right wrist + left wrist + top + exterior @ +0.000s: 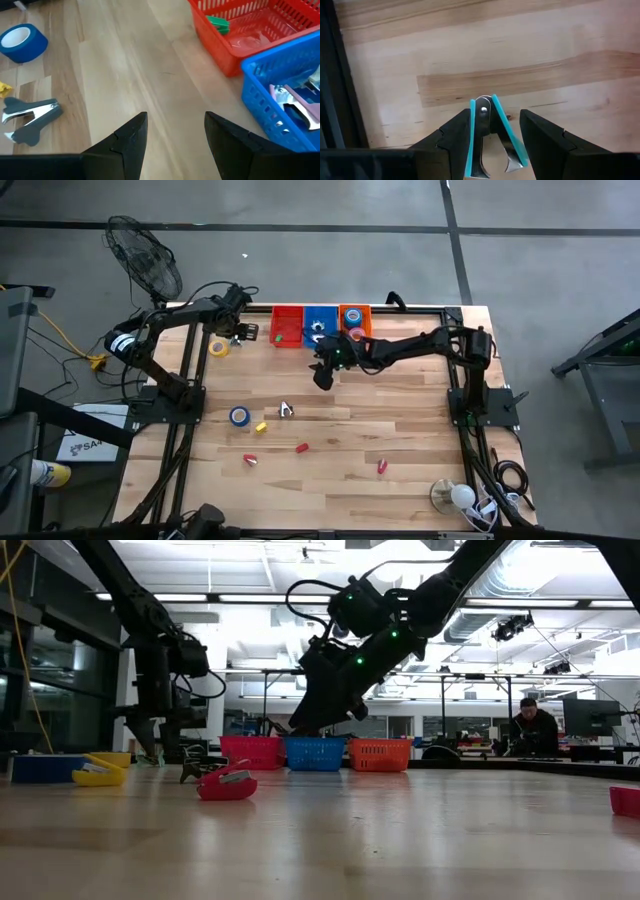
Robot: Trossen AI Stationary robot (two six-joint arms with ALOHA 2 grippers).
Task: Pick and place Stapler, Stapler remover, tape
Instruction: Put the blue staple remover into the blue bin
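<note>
High view: part of the sorting is done, with items already lying in the red plastic basket (287, 326), blue plastic basket (320, 324) and orange plastic basket (355, 317) at the far edge, while a blue tape ring (239, 416), a yellow tape ring (219, 348), a grey staple remover (286, 410) and small red and yellow pieces are left on the wooden surface (400, 430). The left gripper (497, 142), at the far left beside the red basket, is part open around a teal-handled staple remover (487, 135), whose long axis runs along the fingers with its hinge pointing outward from them. The right gripper (175, 132) hangs released and empty just near of the baskets.

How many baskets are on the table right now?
3. The red basket, blue basket and orange basket stand side by side along the table's far edge, red nearest the left arm. None looks hidden.
</note>
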